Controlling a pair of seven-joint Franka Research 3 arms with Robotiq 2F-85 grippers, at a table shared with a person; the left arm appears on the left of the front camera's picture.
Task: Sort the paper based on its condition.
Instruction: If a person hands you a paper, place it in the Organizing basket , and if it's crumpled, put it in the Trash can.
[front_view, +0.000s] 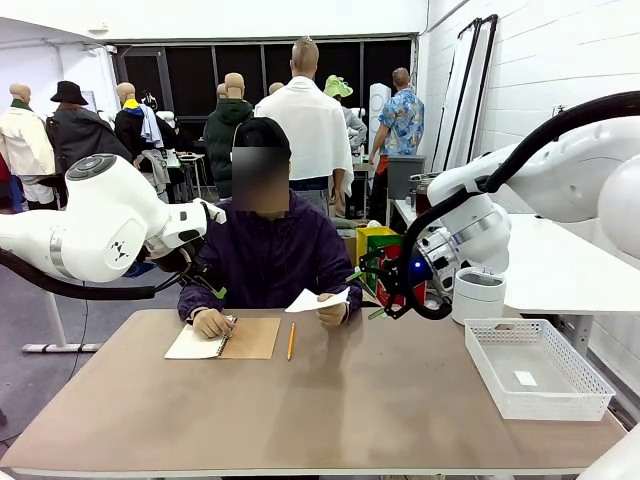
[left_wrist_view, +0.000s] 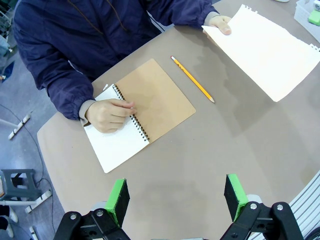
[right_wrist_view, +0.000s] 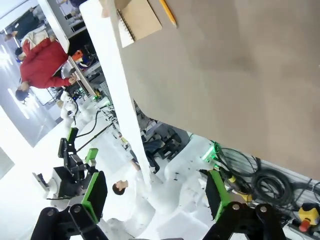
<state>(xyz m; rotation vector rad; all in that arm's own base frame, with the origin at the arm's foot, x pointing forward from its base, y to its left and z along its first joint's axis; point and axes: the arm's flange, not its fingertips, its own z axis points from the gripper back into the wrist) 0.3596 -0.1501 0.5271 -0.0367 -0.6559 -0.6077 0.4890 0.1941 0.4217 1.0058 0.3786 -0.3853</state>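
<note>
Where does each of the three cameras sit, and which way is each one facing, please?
Front view: fixed between the white left arm and right arm, facing across the tan table at the seated person.
Left wrist view: above the table, looking down at the brown-covered spiral notepad, yellow pencil and white paper sheet; open green-padded left tool below.
Right wrist view: rolled, facing the tabletop; open right tool below.
Shared by all: notepad, pencil.

Cut off by the right wrist view's top edge: brown-covered spiral-bound card notepad (right_wrist_view: 140, 17) and yellow wooden pencil (right_wrist_view: 167, 12). Too small to identify: flat white patch (front_view: 525, 378) inside the white mesh plastic tray (front_view: 548, 408).
</note>
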